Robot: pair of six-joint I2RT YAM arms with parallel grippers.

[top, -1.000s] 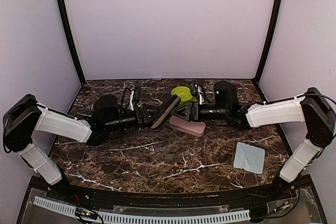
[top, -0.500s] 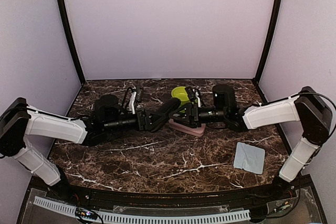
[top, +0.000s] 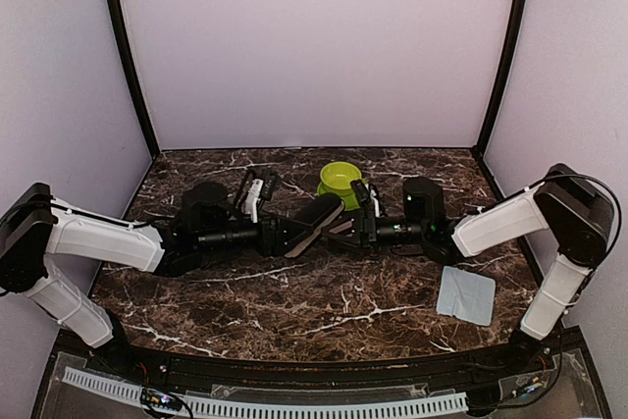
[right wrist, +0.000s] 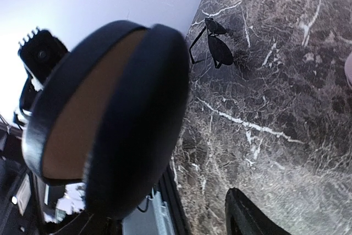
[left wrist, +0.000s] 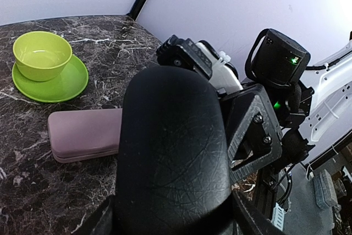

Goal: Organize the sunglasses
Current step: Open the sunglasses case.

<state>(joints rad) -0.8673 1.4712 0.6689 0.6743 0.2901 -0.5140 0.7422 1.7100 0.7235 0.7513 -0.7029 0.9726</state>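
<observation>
- Sunglasses [right wrist: 214, 45], thin black frame, dark lenses, lay on the dark marble worktop [right wrist: 264, 136].
- Left hand [top: 292, 231] clamped the black oblong hard case [top: 316, 215], lid ajar.
- Right hand [top: 353, 226] stood wide, just beside that case.

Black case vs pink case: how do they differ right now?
Pose: black case is held up in the left pincer; pink case lies flat on the table. State: black case is cracked open, tan lining showing; pink case is closed. Both are oblong with rounded ends.
</observation>
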